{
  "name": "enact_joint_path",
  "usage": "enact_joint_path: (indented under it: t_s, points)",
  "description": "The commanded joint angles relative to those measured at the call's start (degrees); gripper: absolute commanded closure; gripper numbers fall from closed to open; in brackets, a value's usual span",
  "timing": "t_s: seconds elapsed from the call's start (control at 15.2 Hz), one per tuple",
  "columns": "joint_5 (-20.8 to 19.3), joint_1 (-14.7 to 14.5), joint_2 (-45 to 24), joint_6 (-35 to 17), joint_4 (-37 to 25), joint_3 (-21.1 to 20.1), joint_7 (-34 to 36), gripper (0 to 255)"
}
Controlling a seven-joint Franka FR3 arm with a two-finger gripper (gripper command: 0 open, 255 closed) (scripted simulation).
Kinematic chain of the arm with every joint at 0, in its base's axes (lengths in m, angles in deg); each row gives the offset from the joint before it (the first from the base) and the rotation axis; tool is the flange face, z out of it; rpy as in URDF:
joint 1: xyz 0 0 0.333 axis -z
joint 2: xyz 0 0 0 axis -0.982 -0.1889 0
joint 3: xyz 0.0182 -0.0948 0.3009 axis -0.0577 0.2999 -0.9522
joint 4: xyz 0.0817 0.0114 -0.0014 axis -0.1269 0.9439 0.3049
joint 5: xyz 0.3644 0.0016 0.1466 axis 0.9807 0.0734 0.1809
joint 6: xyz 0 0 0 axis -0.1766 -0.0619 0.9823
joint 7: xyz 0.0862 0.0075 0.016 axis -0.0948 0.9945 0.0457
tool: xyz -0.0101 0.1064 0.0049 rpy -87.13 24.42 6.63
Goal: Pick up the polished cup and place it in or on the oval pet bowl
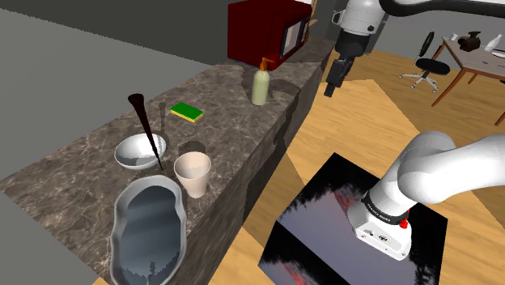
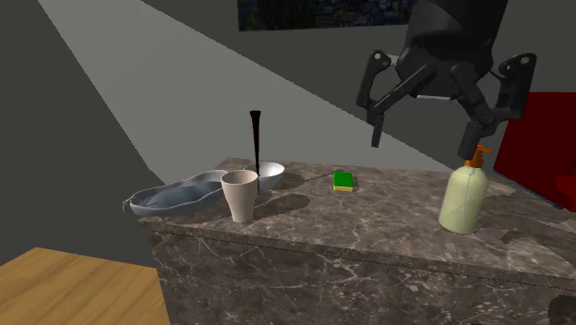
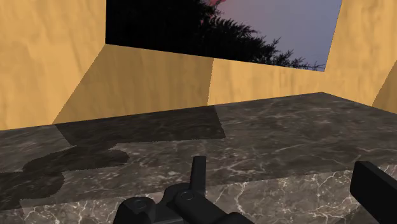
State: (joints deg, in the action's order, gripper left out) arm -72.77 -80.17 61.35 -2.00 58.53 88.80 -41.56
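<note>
**Above the surface's far end, tool wide and empty**

Over the dark marbled surface (image 1: 235,113), the black tool (image 1: 333,81) hangs in the air near a pale soap dispenser (image 1: 260,82) and a dark red microwave (image 1: 263,32). Its fingers stand wide apart with nothing between them. In the second exterior view the tool (image 2: 420,146) is well above the surface (image 2: 369,222), its spread fingertips higher than the dispenser (image 2: 464,196) just beside it. The wrist view looks past the tool (image 3: 286,181) onto bare marbled stone (image 3: 286,127), with a wooden floor beyond.

The cup (image 1: 193,173), pale beige, stands upright toward the other end of the surface, well apart from the tool. It is just beside one end of the oval pet bowl (image 1: 150,227), a grey shallow dish with a wavy rim. A round silvery bowl (image 1: 139,151) sits near both, with a dark tapered stick (image 1: 146,125) rising just beside it. A green and yellow sponge (image 1: 187,112) lies between the cup and the dispenser.
</note>
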Motion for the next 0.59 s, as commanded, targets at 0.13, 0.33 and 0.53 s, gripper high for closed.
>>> enact_joint_path:
  t_s: [0.13, 0.33, 0.53]
  points:
    - [1.7, -0.9, -1.3, -2.8, 1.1, -1.9, 2.1, 0]
    - [4.0, -2.2, -3.8, -7.1, 2.1, -4.7, 5.2, 0]
    - [6.1, -3.4, -7.0, -11.5, 2.5, -7.5, 8.1, 0]
